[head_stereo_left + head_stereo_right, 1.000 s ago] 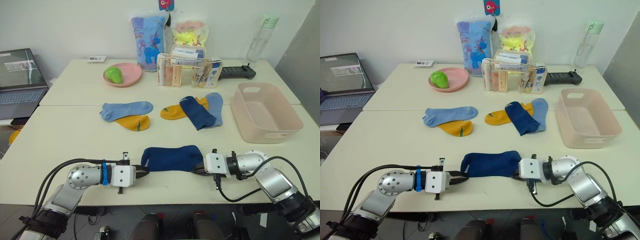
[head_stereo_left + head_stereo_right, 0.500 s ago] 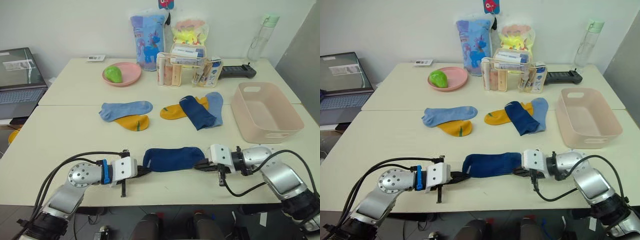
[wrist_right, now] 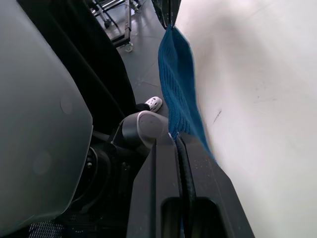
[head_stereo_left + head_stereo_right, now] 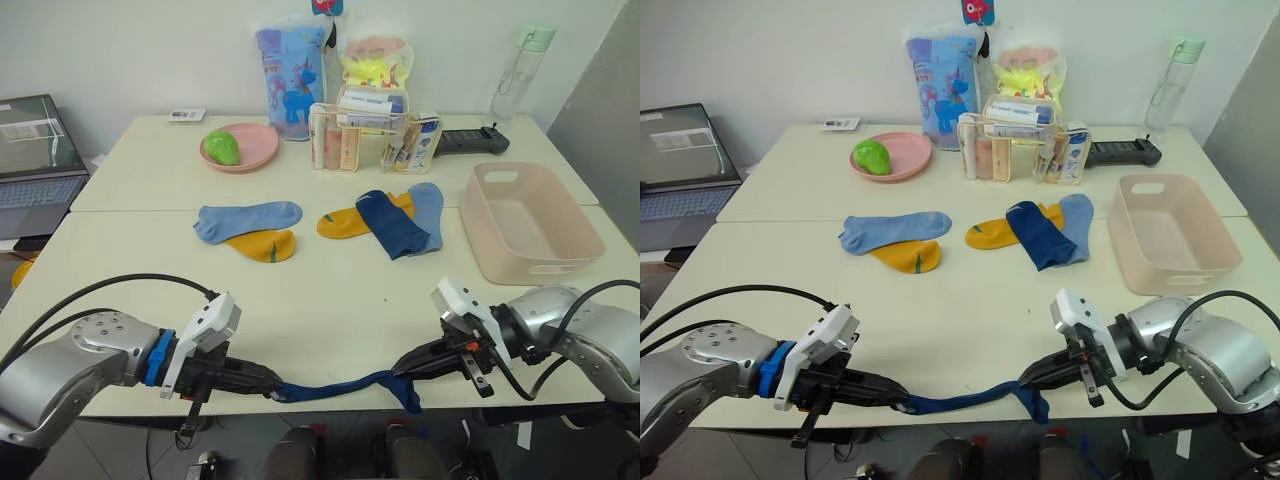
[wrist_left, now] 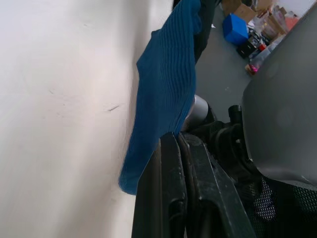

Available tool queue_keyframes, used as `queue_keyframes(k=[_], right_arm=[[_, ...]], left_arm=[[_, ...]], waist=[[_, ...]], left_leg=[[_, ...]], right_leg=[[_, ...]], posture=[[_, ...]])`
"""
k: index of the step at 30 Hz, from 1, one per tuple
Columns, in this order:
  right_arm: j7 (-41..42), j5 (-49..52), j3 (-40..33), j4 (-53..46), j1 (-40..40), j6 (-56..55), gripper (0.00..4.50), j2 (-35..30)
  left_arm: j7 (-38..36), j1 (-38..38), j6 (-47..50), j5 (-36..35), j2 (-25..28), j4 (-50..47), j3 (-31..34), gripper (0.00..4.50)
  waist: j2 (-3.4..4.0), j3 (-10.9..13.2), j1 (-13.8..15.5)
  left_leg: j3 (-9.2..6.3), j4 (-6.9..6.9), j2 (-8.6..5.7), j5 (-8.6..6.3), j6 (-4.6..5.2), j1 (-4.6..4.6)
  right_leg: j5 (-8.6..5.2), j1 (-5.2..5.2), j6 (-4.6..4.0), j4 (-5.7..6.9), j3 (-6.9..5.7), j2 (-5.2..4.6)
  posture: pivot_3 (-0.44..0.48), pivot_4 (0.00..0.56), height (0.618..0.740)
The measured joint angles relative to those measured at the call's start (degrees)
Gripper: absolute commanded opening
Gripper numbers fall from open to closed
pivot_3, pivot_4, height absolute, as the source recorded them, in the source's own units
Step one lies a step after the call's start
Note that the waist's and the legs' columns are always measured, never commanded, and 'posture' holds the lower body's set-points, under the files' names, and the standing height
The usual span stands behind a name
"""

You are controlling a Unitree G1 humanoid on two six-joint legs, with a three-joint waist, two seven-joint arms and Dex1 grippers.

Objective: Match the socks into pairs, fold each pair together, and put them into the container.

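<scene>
Sock of navy knit (image 4: 335, 387) hangs stretched at the table's (image 4: 330, 300) near edge. We pinch one end in our left gripper (image 4: 268, 387) and the other in our right gripper (image 4: 400, 368), both clamped tight. It looks light and limp, best held by its ends. Five other socks (image 4: 330, 224) lie farther off, the pink container (image 4: 528, 224) far right.

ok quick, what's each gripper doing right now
Left gripper: shut on one end of the navy sock.
Right gripper: shut on its other end.
</scene>
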Motion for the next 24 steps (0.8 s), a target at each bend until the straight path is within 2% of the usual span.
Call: queue_keyframes(k=[3,5,9,11,14,21,24], right_arm=[[-1.43,-4.36,2.90,5.61,-0.65,-3.46,0.00,1.97],[-1.88,-8.12,4.22,9.36,-1.94,-6.91,0.00,2.29],[-2.06,-13.87,5.25,15.64,-5.45,-13.04,0.00,3.48],[-1.05,-17.32,7.07,19.42,-7.54,-16.95,0.00,3.99],[-0.54,-22.68,9.14,26.13,-11.63,-23.29,0.00,5.81],[0.38,-26.39,9.75,32.49,-12.63,-27.78,0.00,8.57],[-0.18,-27.33,8.91,35.75,-12.85,-29.29,0.66,9.03]], left_arm=[[5.15,-3.31,-1.81,6.32,-7.40,4.48,-4.92,0.02],[8.03,-4.95,-3.67,10.37,-10.47,6.87,-7.42,0.02],[9.97,-9.38,-7.66,17.19,-12.17,9.74,-9.55,0.02],[11.60,-13.46,-10.15,21.36,-15.05,12.64,-11.08,0.02],[13.23,-18.38,-17.04,30.89,-15.97,19.30,-15.59,0.02],[14.34,-22.20,-26.08,37.83,-20.38,26.27,-16.78,0.02],[14.61,-23.41,-27.27,38.59,-22.32,28.37,-16.60,0.60]], waist=[[-0.07,0.04,0.20],[-0.18,0.10,0.24],[-0.18,0.11,0.17],[-0.18,0.12,0.24],[-0.19,0.11,0.09],[-0.19,0.11,-0.09],[-0.19,0.11,0.04]], left_leg=[[0.00,0.03,-0.04,0.00,0.00,-0.05],[0.00,0.04,-0.04,0.01,-0.02,-0.06],[-0.01,0.00,-0.02,0.14,-0.25,-0.06],[0.00,0.03,-0.05,0.15,-0.25,-0.07],[0.02,0.04,-0.05,0.16,-0.29,-0.04],[0.01,0.09,-0.06,0.18,-0.30,-0.08],[0.01,0.11,-0.07,0.18,-0.30,-0.08]], right_leg=[[0.01,-0.01,0.00,-0.01,-0.01,-0.02],[0.01,-0.03,0.01,-0.01,0.00,-0.02],[0.01,-0.06,0.00,-0.02,0.00,-0.02],[0.01,-0.05,0.00,-0.01,-0.01,-0.02],[0.02,-0.06,0.01,0.01,0.01,-0.01],[0.01,-0.08,0.01,0.05,0.01,-0.01],[0.01,-0.07,0.01,0.06,0.01,-0.01]], posture=[[0.000,0.150,0.740],[0.000,0.150,0.740],[0.000,0.150,0.740],[0.000,0.150,0.740],[0.000,0.150,0.740],[0.000,0.150,0.740],[0.000,0.150,0.740]])
